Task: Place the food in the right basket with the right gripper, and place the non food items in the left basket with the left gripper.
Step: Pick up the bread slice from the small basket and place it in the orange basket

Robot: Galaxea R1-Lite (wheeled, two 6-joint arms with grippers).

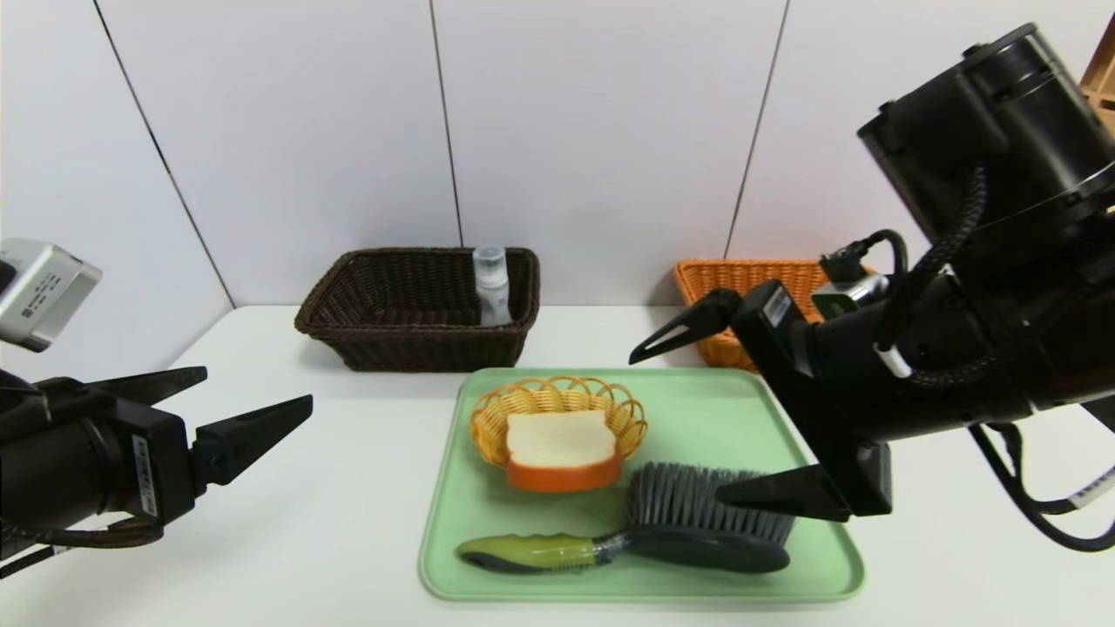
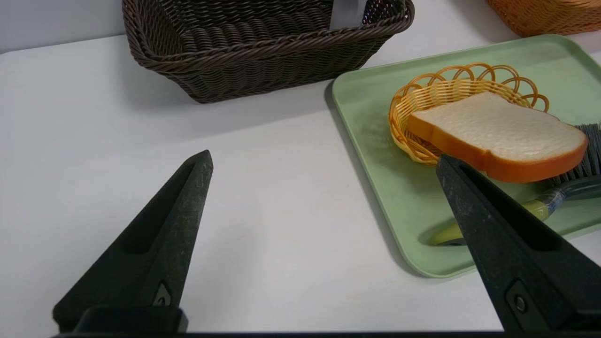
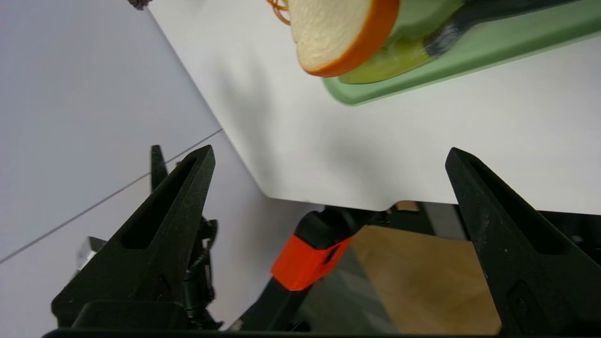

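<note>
One bread slice, one brush, three baskets.

white table, pale panelled wall

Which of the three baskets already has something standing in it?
The dark brown basket: a white bottle stands inside. The small yellow one only props bread.
</note>
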